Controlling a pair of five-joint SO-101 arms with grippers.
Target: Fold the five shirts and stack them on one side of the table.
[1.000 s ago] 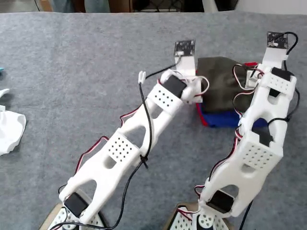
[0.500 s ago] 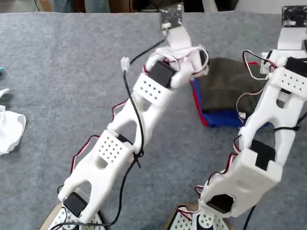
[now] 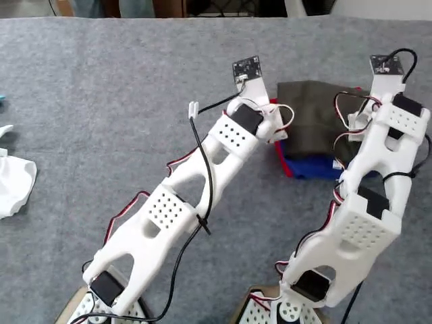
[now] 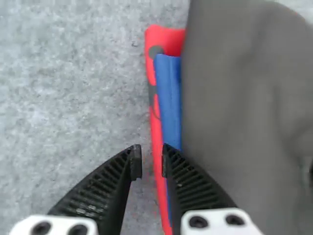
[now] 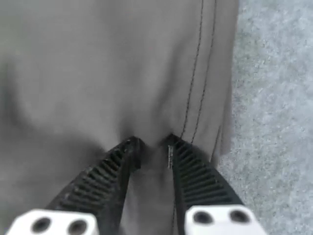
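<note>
High view showed the stack on the right side of the table: grey shirt on top, blue shirt under it, red shirt a thin edge at the bottom. A crumpled white shirt lay well apart at the left edge, cut off by the frame. My arms hid my fingertips there.

Left wrist view showed my left gripper at the stack's layered edge. Its fingers were a slit apart with nothing between them, one over the red shirt, one over the table.

Right wrist view showed my right gripper narrowly parted, tips pressed on the grey shirt, which puckered there. Its stitched hem ran beside bare table.
</note>
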